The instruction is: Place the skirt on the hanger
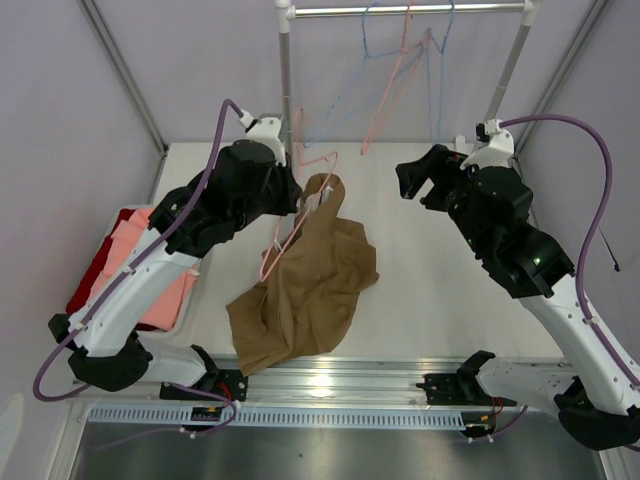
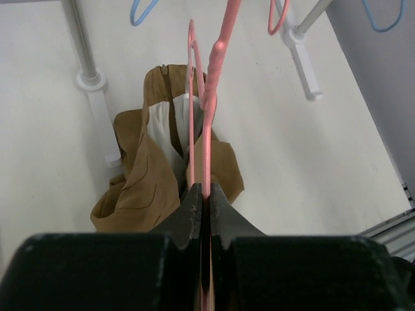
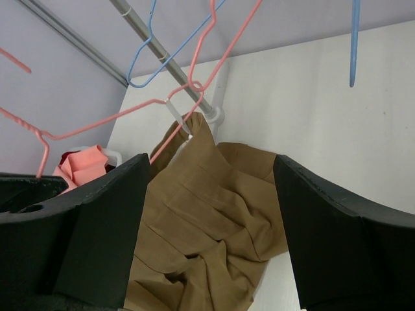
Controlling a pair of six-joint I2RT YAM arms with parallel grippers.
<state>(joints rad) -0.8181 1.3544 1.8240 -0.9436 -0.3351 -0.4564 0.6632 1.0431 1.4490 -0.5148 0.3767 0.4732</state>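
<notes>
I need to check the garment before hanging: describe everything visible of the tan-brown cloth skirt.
The tan-brown cloth skirt is soft, pleated fabric with a white inner lining showing at its open waist. It lies crumpled on the white table, its top end raised on the thin pale-pink wire hanger, which the left gripper pinches shut. The open right gripper stands apart from it.

Bare worktop (image 1: 440,290) lies open to the right of the heaped skirt (image 1: 310,285), leaving the right gripper (image 1: 412,180) free room to come in from that side. On the left, the left arm (image 1: 225,200) and the pink hanger (image 2: 206,155) crowd the skirt's upper end, with a pile of pink and red clothes (image 1: 130,250) along the edge. At the back, rack posts (image 1: 286,80) and spare hangers (image 1: 432,70) dangling from the rail (image 1: 410,10) bar any higher pass.
</notes>
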